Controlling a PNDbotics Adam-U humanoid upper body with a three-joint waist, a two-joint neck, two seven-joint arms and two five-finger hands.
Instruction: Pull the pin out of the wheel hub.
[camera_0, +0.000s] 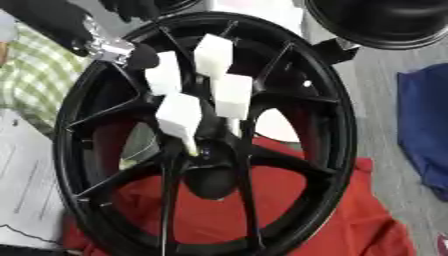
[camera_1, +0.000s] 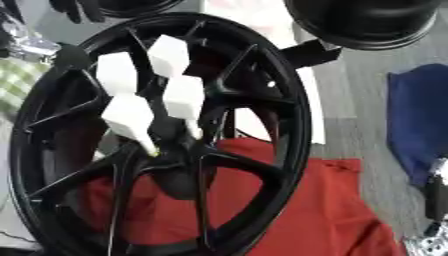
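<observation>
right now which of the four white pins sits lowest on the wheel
The white block-headed pin at the lower left of the cluster on the black spoked wheel hub; the other three sit higher, and its thin tip reaches nearest the centre.

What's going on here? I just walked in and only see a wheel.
A black wheel hub stands over a red cloth. Four white blocks cluster at its centre, one tapering to a pin-like tip. The robot's left arm reaches in at the upper left rim; its hand shows only partly. The right hand barely shows at the right eye view's lower right.
</observation>
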